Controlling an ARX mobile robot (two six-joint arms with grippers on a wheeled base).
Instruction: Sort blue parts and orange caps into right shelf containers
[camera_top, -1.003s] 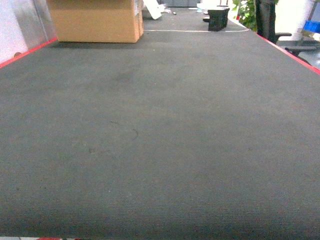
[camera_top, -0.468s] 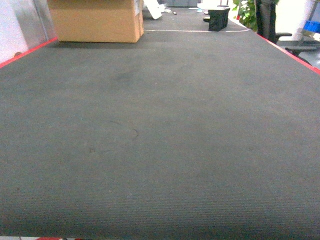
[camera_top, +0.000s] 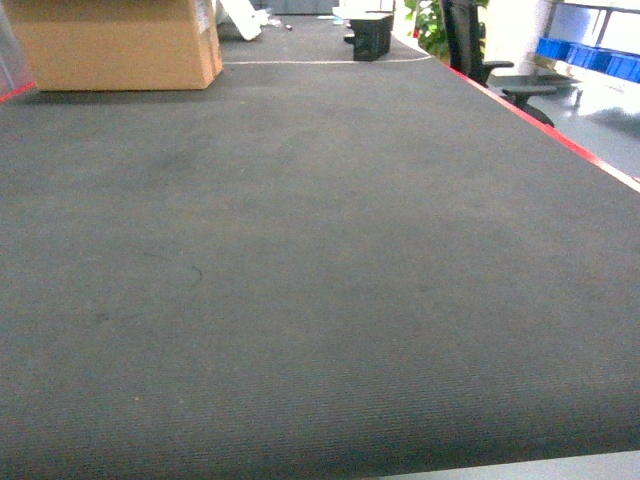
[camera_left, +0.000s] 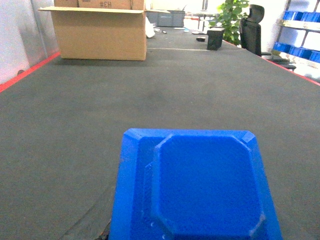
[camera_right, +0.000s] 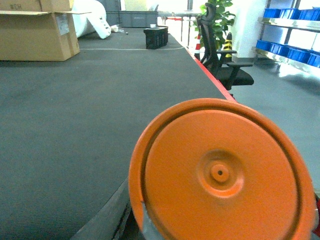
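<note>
One blue part (camera_left: 200, 187), smooth glossy plastic with an eight-sided raised face on a squarish body, fills the near bottom of the left wrist view over the dark ribbed desk (camera_top: 320, 260). One orange cap (camera_right: 220, 172), a round disc with concentric rings and a tiny central dimple, fills the right wrist view. Both grippers are closed on the parts they hold. One brown cardboard box (camera_top: 115, 42) sits far left; blue shelf containers (camera_top: 590, 55) line a shelf far right
</note>
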